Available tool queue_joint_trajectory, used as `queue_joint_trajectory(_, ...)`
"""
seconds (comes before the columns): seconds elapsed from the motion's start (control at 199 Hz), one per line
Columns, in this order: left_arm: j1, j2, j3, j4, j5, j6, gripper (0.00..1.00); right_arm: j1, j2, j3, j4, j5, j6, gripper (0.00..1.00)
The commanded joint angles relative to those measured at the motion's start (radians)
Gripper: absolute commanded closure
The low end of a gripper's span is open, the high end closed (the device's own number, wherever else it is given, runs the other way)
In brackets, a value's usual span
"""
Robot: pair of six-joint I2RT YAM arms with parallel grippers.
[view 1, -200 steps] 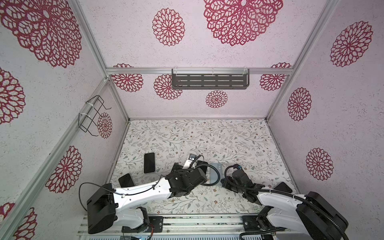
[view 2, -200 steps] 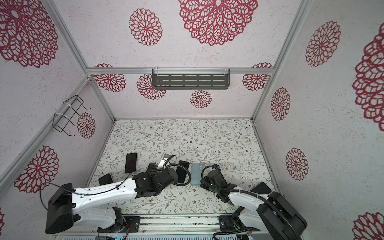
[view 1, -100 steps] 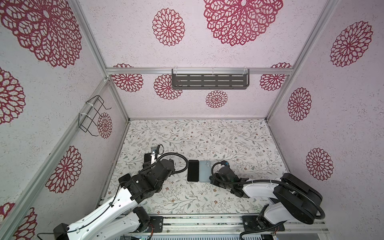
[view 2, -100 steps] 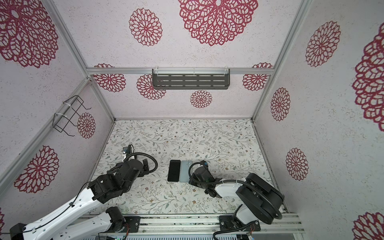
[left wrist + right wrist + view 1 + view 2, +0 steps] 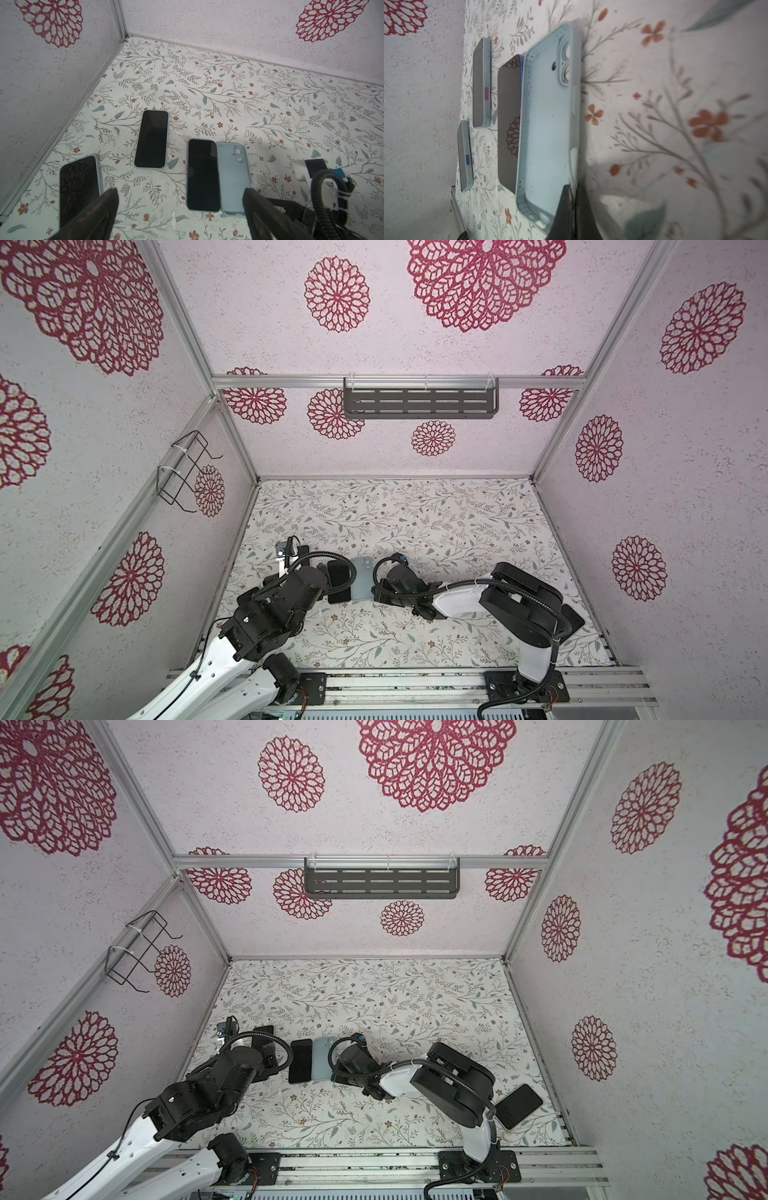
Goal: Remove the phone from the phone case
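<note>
Top views first: in both top views the bare black phone [image 5: 300, 1060] lies flat, screen up, low and left of centre on the floral worktop [image 5: 395, 1002]. The empty pale-blue phone case [image 5: 322, 1058] lies just beside it on its right. The right gripper [image 5: 333, 1076] reaches in from the right to the case's right edge, where its jaws are hidden under the wrist. The left gripper [image 5: 270, 1054] hangs left of the phone. In a top view another dark phone [image 5: 518, 1106] lies near the worktop's lower right corner, well apart.

Left wrist view: the left gripper [image 5: 180, 190] stands wide open and holds nothing, with both dark fingers [image 5: 99, 212] in sight. The phone [image 5: 203, 174] and phone case [image 5: 233, 178] lie side by side, but I cannot tell whether their long edges touch. Two cased phones [image 5: 151, 139] [image 5: 79, 185] lie nearer the side wall.

Right wrist view: the right gripper [image 5: 573, 207] is closed, pinching the thin side wall of the phone case [image 5: 550, 124] near one end. The case is hollow side up, with its camera cutouts showing. The phone [image 5: 508, 124] lies along its far wall, the glass mirroring a red flower. Beyond it, one cased phone has a pink side button [image 5: 486, 93] and the other a blue side button [image 5: 468, 159].
</note>
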Motion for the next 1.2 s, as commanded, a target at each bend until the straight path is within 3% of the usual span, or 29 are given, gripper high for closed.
queue_joint_trajectory(0.0, 0.014, -0.034, 0.013, -0.050, -0.015, -0.028, 0.03, 0.030, 0.025, 0.068, -0.020, 0.006, 0.034, 1.00)
queue_joint_trajectory(0.482, 0.031, -0.039, 0.018, -0.064, -0.006, -0.056, 0.03, 0.103, 0.082, 0.144, -0.061, 0.088, 0.124, 1.00)
queue_joint_trajectory(0.693, 0.051, -0.010, 0.027, -0.053, 0.025, -0.067, 0.03, 0.105, 0.066, 0.151, -0.075, 0.082, 0.110, 0.66)
queue_joint_trajectory(0.944, 0.113, 0.041, 0.034, 0.004, 0.101, -0.043, 0.03, 0.110, -0.020, 0.085, -0.094, 0.105, 0.058, 0.41)
queue_joint_trajectory(1.099, 0.227, 0.115, 0.039, 0.028, 0.231, -0.019, 0.03, 0.114, -0.144, 0.002, -0.134, 0.159, -0.015, 0.02)
queue_joint_trajectory(1.195, 0.320, 0.183, 0.043, 0.056, 0.333, 0.011, 0.03, 0.117, -0.245, -0.047, -0.188, 0.205, -0.071, 0.01)
